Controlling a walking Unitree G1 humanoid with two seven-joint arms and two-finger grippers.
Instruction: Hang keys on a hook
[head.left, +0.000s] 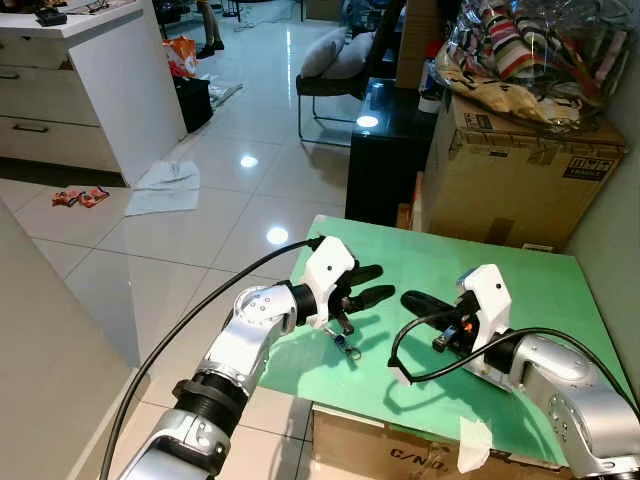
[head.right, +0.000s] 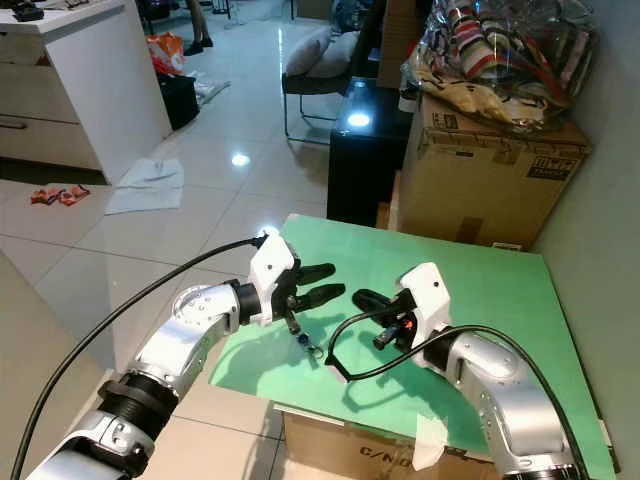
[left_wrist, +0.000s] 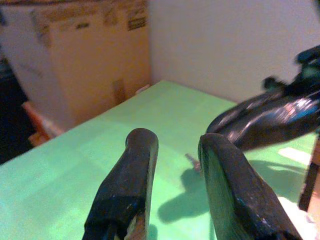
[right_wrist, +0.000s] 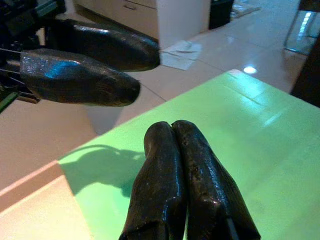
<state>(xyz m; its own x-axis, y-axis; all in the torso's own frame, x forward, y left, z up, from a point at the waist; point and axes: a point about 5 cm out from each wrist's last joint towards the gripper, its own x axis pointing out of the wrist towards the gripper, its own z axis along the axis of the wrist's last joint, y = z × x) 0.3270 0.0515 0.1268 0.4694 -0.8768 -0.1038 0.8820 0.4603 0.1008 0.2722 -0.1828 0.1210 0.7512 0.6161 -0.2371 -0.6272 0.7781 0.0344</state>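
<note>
Left gripper: the left gripper (head.left: 368, 283) hangs above the near left part of the green table top (head.left: 520, 270), its two black fingers (left_wrist: 127, 180) a little apart with bare green showing between them, nothing pinched at the tips.
Keys: the keys (head.left: 344, 340) lie on the table below that gripper, a small ring and metal bits toward the table's near edge; neither gripper holds them.
Right gripper: the right gripper (head.left: 412, 300) points toward 9 o'clock at its partner, well above the table, fingers (right_wrist: 175, 175) pressed together on nothing; the left fingers lie just across from it in the right wrist view.
Surroundings: a cardboard box (head.left: 520, 180) stands at 1 o'clock beyond the table, a black cabinet (head.left: 385, 150) at 12 o'clock, tiled floor to the left.
Step in hand: keys still on the table, not yet picked up; hanging not yet begun.
Hook: none can be made out from here.
Next move: likely calls for turning to find the hook, then lowering a gripper to pick up the keys, and threading the ring over the hook's tip without shaking the keys loose.
</note>
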